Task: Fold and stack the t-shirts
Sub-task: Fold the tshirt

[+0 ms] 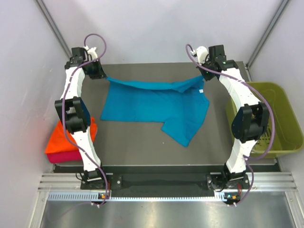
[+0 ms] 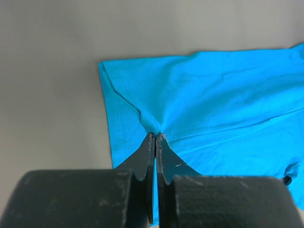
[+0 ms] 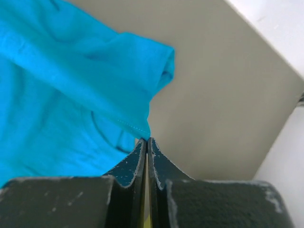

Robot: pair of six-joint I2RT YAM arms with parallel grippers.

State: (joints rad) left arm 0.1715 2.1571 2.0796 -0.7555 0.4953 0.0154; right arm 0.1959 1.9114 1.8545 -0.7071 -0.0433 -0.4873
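Between the two sets of fingers, at the far side of the counter point(image 1: 133, 142), the teal t-shirt point(image 1: 147, 104) is stretched by its far edge, and the rest of it lies spread towards the arm bases. The left fingers point(image 2: 152, 142) are clenched on a pinch of cloth just inside the shirt's corner. The right fingers point(image 3: 142, 147) are clenched on a stitched hem beside a sleeve.

The step in hand is judged to be the first fold of this shirt, with the far edge taken up at two points but not yet carried over. The next move calls for both arms to draw that edge towards the bases together, keeping the cloth taut between them so that it lands square. One part of the shirt juts out nearer the bases on the right fingers' side and may need tidying.

Well back from the left fingers, beside that arm, the orange t-shirt point(image 1: 64, 137) lies folded on the magenta t-shirt point(image 1: 64, 156).

The only container is the green basket point(image 1: 278, 118), well back from the right fingers beside that arm. No cloth shows in it, though the arm hides part of its inside.
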